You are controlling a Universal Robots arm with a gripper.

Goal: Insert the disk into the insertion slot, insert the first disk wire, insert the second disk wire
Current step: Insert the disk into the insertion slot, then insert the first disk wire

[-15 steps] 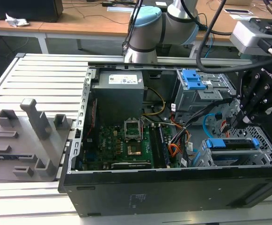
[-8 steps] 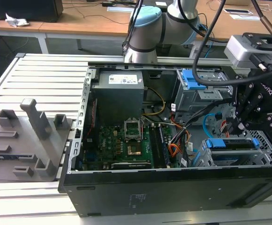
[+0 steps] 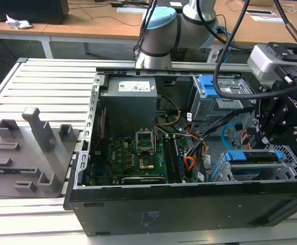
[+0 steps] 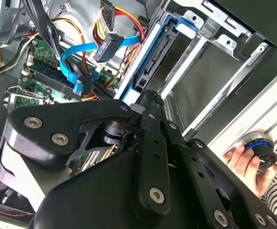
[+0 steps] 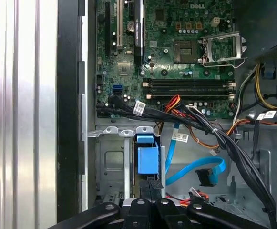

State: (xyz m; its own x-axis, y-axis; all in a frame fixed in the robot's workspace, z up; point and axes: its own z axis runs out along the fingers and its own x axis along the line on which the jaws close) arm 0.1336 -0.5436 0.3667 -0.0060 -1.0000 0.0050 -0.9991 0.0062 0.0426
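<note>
Exterior view, case: an open black computer case [image 3: 189,204] lies on a slatted counter [image 3: 46,81], with a grey fixture [image 3: 36,148] beside it on the exterior view's left.
Exterior view, disk: the disk [image 3: 253,156] sits in the insertion slot [image 3: 294,161], in the case's near corner on the exterior view's right, with its blue carrier showing.
Exterior view, gripper: the gripper [image 3: 265,139] hangs just above the disk's end.
Second wrist view, jaws: drawn narrow, with the tips together at the disk's dark end. Whether they touch it cannot be told.
Second wrist view, wires: the second disk wire [image 4: 74,59] loops over the green board [image 4: 38,90]. The first disk wire [image 4: 126,21] runs near the disk's blue rail.
Second wrist view, person: a hand [image 4: 241,160] rests on a round knob [image 4: 261,150] outside the case.
First wrist view, disk: it stands inside the slot's grey walls, with the jaw tips at its end.
First wrist view, cable: the second disk wire curls just beside the slot, and its dark plug lies apart from the disk.
</note>
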